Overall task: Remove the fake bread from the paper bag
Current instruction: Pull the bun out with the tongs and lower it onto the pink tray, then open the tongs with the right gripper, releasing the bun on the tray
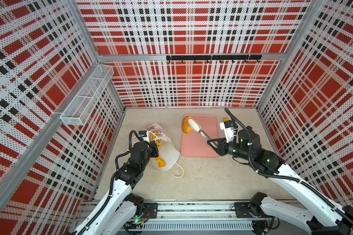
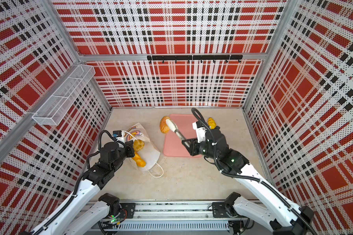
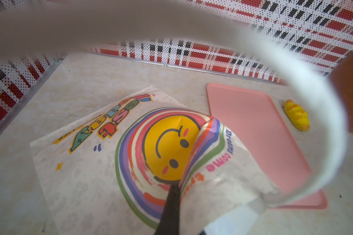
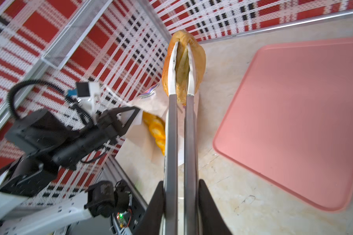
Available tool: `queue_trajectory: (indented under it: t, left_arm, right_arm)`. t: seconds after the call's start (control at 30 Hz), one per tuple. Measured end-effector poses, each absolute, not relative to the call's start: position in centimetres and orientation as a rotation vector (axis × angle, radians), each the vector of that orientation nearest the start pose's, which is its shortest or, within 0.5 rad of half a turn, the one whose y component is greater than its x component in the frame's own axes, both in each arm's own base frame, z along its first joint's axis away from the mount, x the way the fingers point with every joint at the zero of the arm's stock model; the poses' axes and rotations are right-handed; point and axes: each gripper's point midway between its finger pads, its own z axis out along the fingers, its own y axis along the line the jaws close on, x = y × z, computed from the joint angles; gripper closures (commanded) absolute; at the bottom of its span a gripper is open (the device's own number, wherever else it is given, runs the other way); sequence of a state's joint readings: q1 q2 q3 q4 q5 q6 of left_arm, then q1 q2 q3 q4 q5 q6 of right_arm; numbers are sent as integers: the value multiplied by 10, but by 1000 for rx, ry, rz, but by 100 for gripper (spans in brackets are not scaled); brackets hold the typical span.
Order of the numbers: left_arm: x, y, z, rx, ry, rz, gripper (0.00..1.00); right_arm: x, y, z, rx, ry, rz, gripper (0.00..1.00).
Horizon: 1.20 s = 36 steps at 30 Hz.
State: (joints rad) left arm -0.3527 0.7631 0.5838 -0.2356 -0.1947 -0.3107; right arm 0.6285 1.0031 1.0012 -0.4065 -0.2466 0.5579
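Bun held over tray corner, two breads at bag mouth

Left gripper (image 1: 154,149) is clamped on a fold of the white paper bag (image 1: 171,151), which lies flat at nine o'clock of the flat pink tray (image 1: 202,146). A golden croissant (image 2: 138,144) and a braided yellow stick (image 2: 140,160) lie at its opening. Right gripper (image 4: 180,183) squeezes white-tipped steel tongs (image 4: 171,132), which pinch a golden-brown bun (image 1: 186,125) over the tray's eleven o'clock corner. A yellow loaf (image 2: 211,122) lies off-tray at one o'clock. Risk: the bun overhangs the rim; released here, it may roll off. Open floor lies at six o'clock.
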Motion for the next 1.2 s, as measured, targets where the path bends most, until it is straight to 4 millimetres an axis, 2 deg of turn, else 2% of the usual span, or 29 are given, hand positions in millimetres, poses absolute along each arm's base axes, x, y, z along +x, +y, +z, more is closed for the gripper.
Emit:
queue_trajectory:
  t: [0.13,0.3,0.47,0.6,0.67,0.73,0.83,1.0,1.2]
  left_arm:
    - [296,-74,213,-83,1985,-239,100]
    - [296,-74,213,-80,1987,-241,100]
    - [296,-76,211,-71,1993,-243,100]
    - [296,-76,211,-66,1994,-243,100]
    - [296,-76,211,-63,1994,-241,100]
    - [296,-76,211,-59,1994,-239,100]
    - [296,-76,211,-53,1995,-236,100]
    - [296,-77,211,-46,1995,-234,100]
    - [294,-81,209,-10,2002,-224,100]
  right_arm:
    - [304,224,264,-133,2188,952,100]
    - [350,215,210,-46,2306,881,100]
    - [381,216,165,6,2363,856,100]
    - [393,219,137,33,2400,844,100]
    - [398,219,135,38,2393,838,100]
    - [402,216,137,47,2385,823,95]
    - [404,211,138,68,2396,789,78]
    - [404,193,130,139,2439,724,61]
    - [396,169,129,223,2484,659,55]
